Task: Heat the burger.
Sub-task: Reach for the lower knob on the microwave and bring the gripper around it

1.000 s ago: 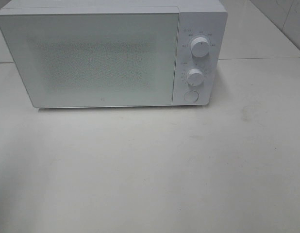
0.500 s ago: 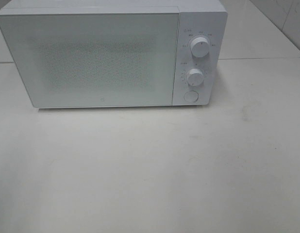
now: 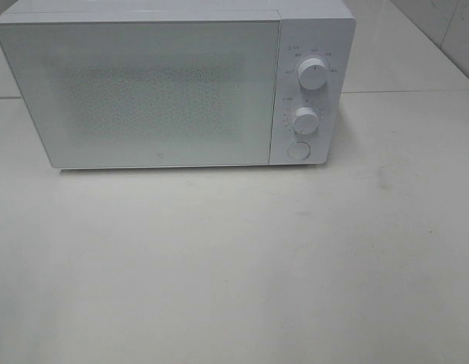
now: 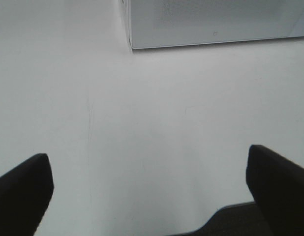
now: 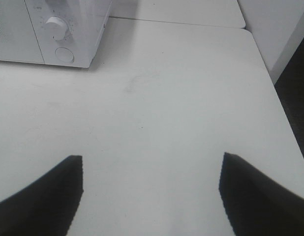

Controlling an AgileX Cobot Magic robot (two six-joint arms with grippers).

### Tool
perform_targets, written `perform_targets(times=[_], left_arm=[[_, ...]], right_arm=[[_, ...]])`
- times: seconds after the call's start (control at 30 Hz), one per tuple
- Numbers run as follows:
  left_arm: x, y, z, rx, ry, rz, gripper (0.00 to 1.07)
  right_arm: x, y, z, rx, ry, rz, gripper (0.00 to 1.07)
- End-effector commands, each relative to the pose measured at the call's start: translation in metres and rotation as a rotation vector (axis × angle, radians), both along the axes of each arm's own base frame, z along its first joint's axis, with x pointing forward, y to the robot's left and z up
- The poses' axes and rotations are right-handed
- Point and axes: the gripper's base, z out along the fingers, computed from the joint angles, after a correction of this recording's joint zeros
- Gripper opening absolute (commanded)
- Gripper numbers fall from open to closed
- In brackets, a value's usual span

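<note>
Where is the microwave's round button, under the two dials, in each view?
Exterior high: the round white push button sits just under the lower white dial, right of the white microwave's closed door.
Left wrist: not in it; only a lower corner of that door shows.
Right wrist: the button is directly beneath that dial, beside the door.
Shared landmark: that door, in all three views.

Microwave (image 3: 314,30) interior hidden behind frosted door (image 3: 143,91); dial markings (image 3: 299,54) unreadably small; left hand (image 4: 149,177), right hand (image 5: 152,182) cropped at edges.

Dim flat light, soft focus, grainy pics
</note>
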Motion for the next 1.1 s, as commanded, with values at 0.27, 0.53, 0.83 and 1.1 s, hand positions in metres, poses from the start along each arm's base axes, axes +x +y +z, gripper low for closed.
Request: perform_targets(times=[0.27,0.53,0.83,1.1], left_arm=[[-0.0157,-0.0003,0.0,-0.022,-0.116,0.174,1.01],[-0.0159,-0.0003,0.0,-0.026,-0.116,0.173,1.01],[-0.0156,-0.0002,0.0001,-0.024,-0.114,0.174,1.01],[-0.0156,-0.0002,0.0001,-0.024,-0.114,0.174,1.01]], right_arm=[[-0.004,-0.0003,-0.0011,0.016,-0.029,-0.012,0.75],[-0.004,-0.0003,-0.0011,0.016,-0.029,-0.012,0.75],[-0.004,-0.0003,-0.0011,0.016,-0.029,-0.012,0.75],[-0.0038,-0.0003,-0.0011,0.016,-0.028,-0.01,0.75]])
